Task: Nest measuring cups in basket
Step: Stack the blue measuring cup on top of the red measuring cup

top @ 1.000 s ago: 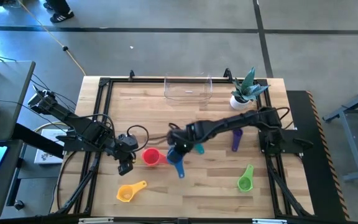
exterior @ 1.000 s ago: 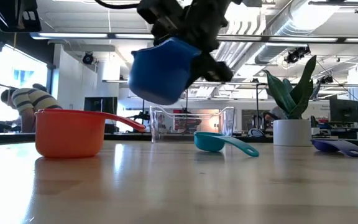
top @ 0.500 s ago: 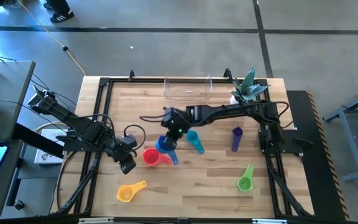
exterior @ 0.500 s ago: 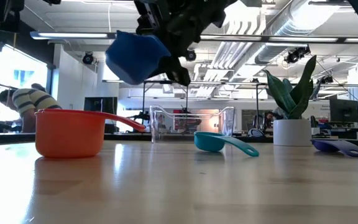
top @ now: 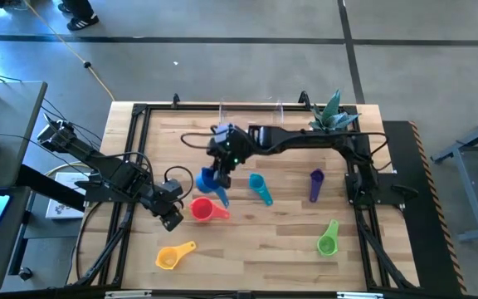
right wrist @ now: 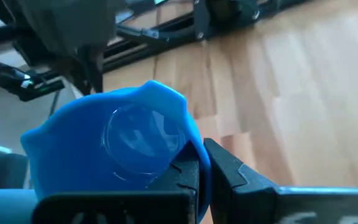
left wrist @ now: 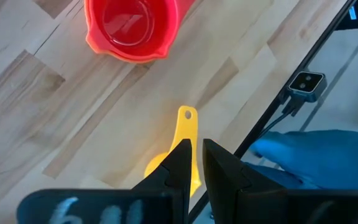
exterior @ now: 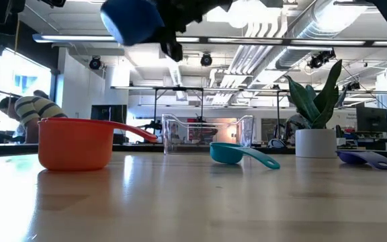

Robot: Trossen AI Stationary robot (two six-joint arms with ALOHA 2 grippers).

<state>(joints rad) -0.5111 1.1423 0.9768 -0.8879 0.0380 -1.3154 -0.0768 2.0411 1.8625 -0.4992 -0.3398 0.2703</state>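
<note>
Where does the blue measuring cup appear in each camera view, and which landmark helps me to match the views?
High view: blue cup left of centre, held by the right hand.
Low view: top left, lifted above the red cup.
Left wrist view: not in it.
Right wrist view: fills the lower left, clamped by its rim.
Shared landmark: the red cup, seen in the high, low and left wrist views.

The wooden table (top: 280, 249) carried red (top: 202, 209), yellow (top: 173, 255), teal (top: 259, 188), purple (top: 315, 184) and green (top: 329, 238) cups, the clear basket (top: 251, 121) and a potted plant (top: 325, 123).
</note>
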